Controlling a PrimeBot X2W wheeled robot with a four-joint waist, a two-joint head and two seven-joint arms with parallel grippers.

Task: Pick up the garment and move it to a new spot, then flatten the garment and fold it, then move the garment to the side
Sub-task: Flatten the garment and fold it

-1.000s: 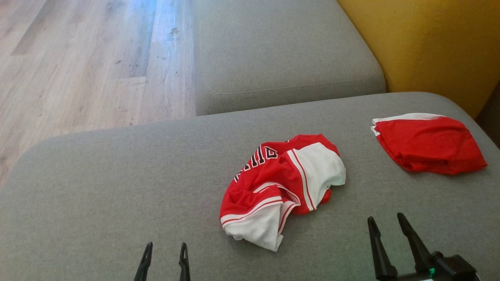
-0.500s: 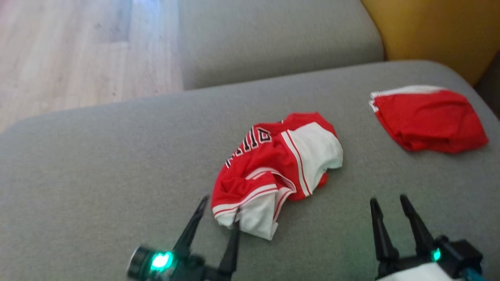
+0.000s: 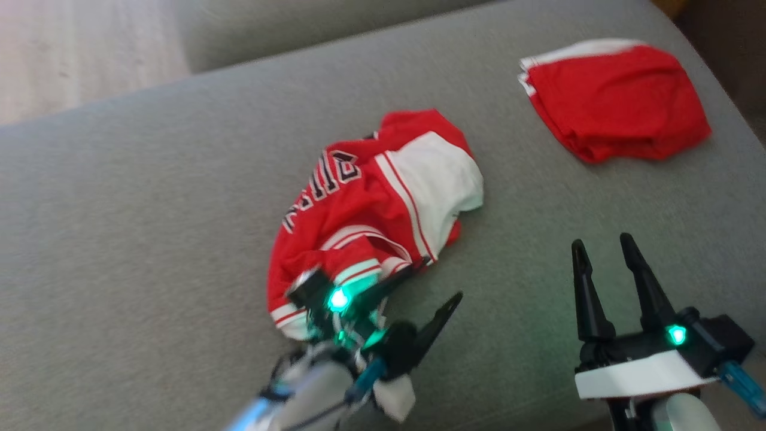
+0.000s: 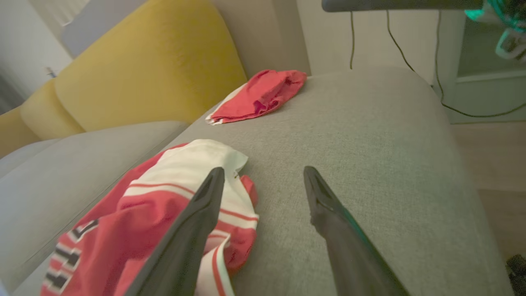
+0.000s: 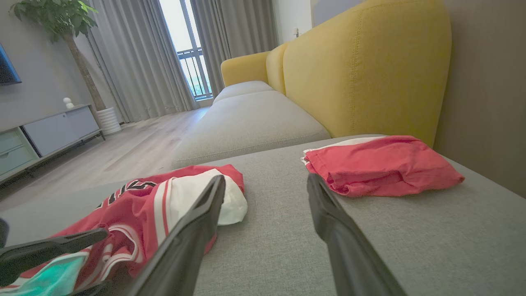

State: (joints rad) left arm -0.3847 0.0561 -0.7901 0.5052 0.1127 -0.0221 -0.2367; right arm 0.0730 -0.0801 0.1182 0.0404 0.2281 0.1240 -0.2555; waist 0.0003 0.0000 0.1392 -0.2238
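Though crumpled, garment (image 3: 371,203) on grey cushion (image 3: 149,209)

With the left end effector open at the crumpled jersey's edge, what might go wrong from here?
1. The left end effector straddles the edge of the jersey, one finger over fabric, one over bare sofa cushion; closing may pinch only a thin layer or slip off.
2. The jersey is bunched, so a one-point lift would likely leave it tangled for flattening.
3. The folded red garment lies nearby; placing toward it risks disturbing it.

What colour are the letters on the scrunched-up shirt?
Black with white edges, on the red shirt; the head view shows the letters best.
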